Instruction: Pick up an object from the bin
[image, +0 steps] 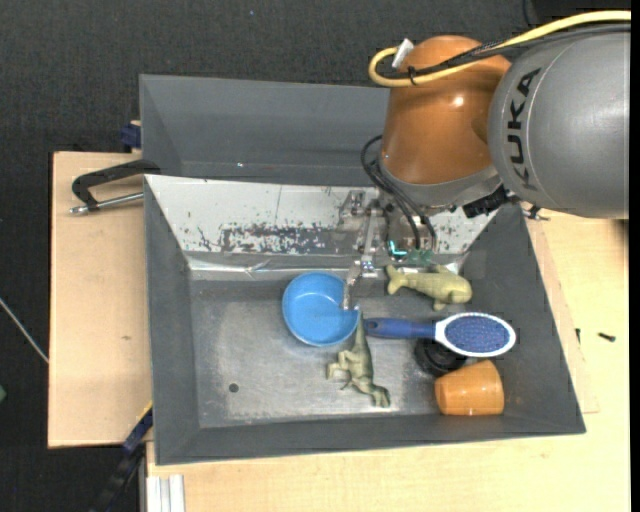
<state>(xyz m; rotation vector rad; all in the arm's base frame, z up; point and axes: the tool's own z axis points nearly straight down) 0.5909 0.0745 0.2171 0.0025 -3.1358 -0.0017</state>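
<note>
My gripper (372, 262) hangs below the orange wrist cover at the back of the bin, right of centre. Its metal fingers point down just above the right rim of a blue bowl (318, 310). A yellowish toy animal (432, 285) lies immediately to the right of the fingers. In front of them a blue-handled brush (455, 332) with a white oval head lies across the floor. Nothing shows between the fingers.
A green toy dinosaur (360, 372) lies near the front, below the bowl. An orange cup (469, 388) lies on its side at the front right, with a black round thing (432, 357) beside it. The arm fills the upper right.
</note>
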